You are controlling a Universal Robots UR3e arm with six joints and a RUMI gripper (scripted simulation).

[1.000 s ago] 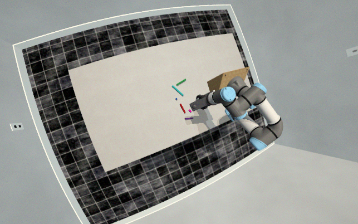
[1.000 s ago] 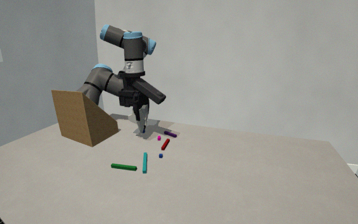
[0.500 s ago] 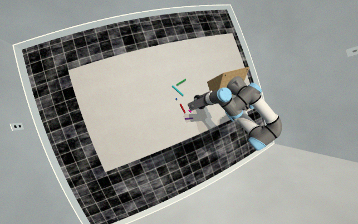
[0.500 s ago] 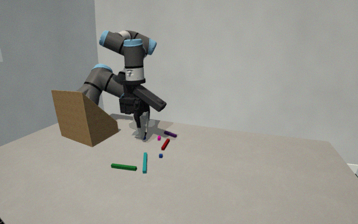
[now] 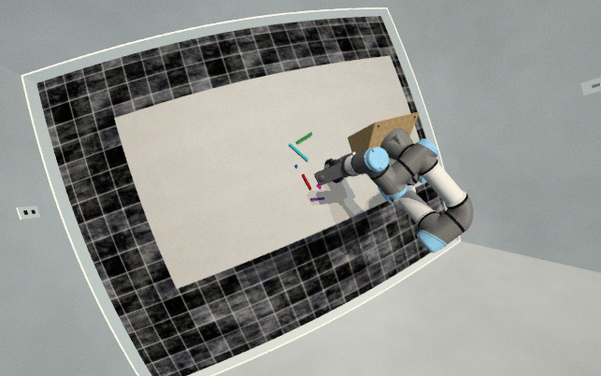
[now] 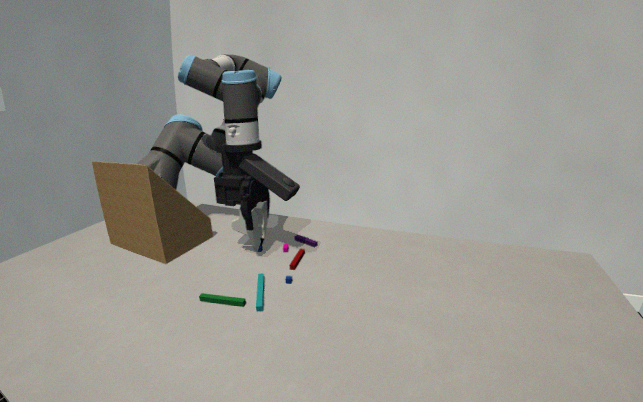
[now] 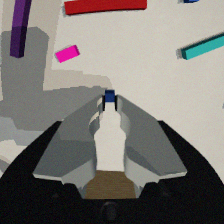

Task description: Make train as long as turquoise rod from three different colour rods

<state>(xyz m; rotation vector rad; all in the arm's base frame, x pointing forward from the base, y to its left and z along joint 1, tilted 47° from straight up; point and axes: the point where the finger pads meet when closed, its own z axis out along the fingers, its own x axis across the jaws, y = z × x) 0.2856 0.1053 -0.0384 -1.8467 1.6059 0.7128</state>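
One blue rod (image 7: 109, 96) is sitting pinched in our nearly closed gripper (image 7: 109, 102), low beside the red rod (image 6: 297, 258). We are carrying it trainward; next we are needing it flat, flush against red's end, magenta (image 6: 285, 247) following.

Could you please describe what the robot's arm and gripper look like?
The arm has dark grey tubular links, light blue joint caps and white sections. The gripper has a black body and two grey wedge-shaped fingers that taper toward the tips. No cables show.
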